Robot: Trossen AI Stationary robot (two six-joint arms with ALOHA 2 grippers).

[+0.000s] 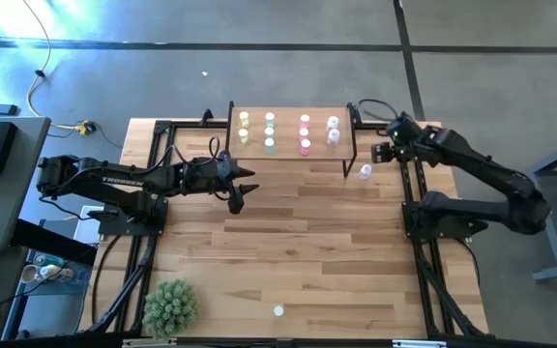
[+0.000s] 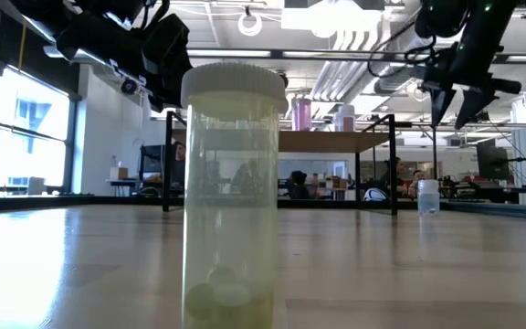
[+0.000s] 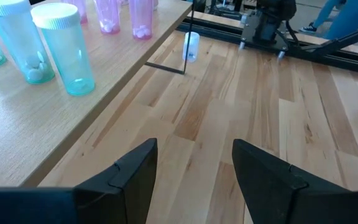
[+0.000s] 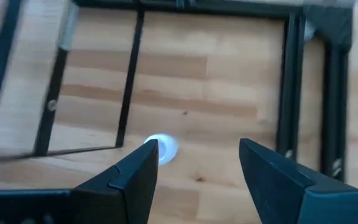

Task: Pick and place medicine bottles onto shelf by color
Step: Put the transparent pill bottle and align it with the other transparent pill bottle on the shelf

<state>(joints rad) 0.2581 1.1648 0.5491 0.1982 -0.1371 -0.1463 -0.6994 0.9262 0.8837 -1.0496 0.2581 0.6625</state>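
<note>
Worktop (image 1: 288,251): wood planks, carrying the shelf at its far edge, both arms, a plant and two stray bottles.
Shelf (image 1: 288,153): small light-wood board on thin black legs, between the two arms; bottles stand on it in four columns sorted by colour.
Left arm: reaches in from the left side, raised well above the planks just in front of the shelf's left half.
Right arm: reaches in from the right side, raised beside the shelf's right end.
Plant (image 1: 170,305): spiky green, one, at the near left corner of the worktop.
Left pincer (image 1: 239,189): fingers (image 3: 135,171) apart, nothing between them, touching nothing; bare planks show in the gap.
Right pincer (image 1: 383,152): fingers (image 4: 138,171) apart, empty, held in the air above the worktop.
Bottles on the shelf, counted from above: two yellow (image 1: 244,132), three green (image 1: 270,131), three pink (image 1: 305,133), two white (image 1: 333,130).
White bottle off the shelf (image 1: 366,172): one, upright on the worktop just beside the shelf's right front leg, below and a little inward of the right pincer, well apart from the left pincer.
Pale bottle near the front edge (image 1: 278,311): one, upright, alone, far from both pincers; in the low view it fills the foreground, with a few pills at its bottom.
</note>
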